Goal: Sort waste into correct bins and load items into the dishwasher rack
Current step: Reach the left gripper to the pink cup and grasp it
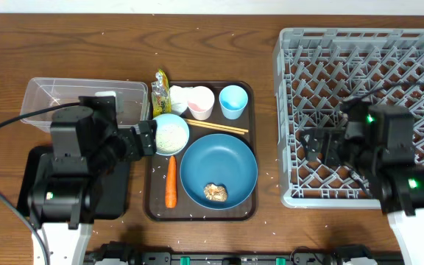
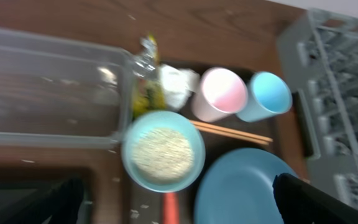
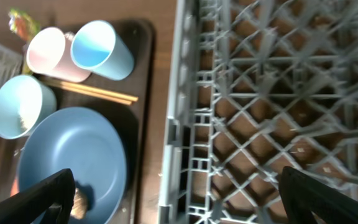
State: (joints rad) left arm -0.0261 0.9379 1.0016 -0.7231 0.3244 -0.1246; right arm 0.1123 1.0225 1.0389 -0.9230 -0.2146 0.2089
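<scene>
The biggest thing on my screens is the dishwasher rack (image 1: 285,110), standing on the tabletop (image 1: 87,44) to the right of the serving tray (image 1: 157,210), with a strip of bare wood between them. The serving tray, dark brown, carries nearly everything else. To its left, level with its far end, lies the clear tub (image 1: 50,96). Also to its left, level with its near end, is the black tray (image 1: 112,195), mostly covered by my left arm. The right fingers (image 1: 316,143) hang spread wide over the rack, right of the serving tray, with nothing between them. The left fingers (image 1: 150,138) are parted wide too, gripping nothing, at the serving tray's left edge just beside the bowl (image 1: 185,140); they hang well above it, not touching it. The blue plate (image 1: 227,158) fills the serving tray's near right part. The bowl sits at its left middle with the rice (image 1: 170,135) inside. The light-blue cup (image 1: 233,101) and white-pink cup (image 1: 201,101) stand side by side at its far edge, the blue one to the right. The carrot (image 1: 171,182) lies lengthwise on its near left side, beside the plate. The chopsticks (image 1: 216,126) lie across its middle, between cups and plate. The crumpled white paper (image 1: 178,96) sits at its far edge, left of the pink cup, and the yellow-green wrapper (image 1: 160,90) at its far-left corner. The brown food lump (image 1: 215,193) rests on the plate, toward the serving tray's near edge
</scene>
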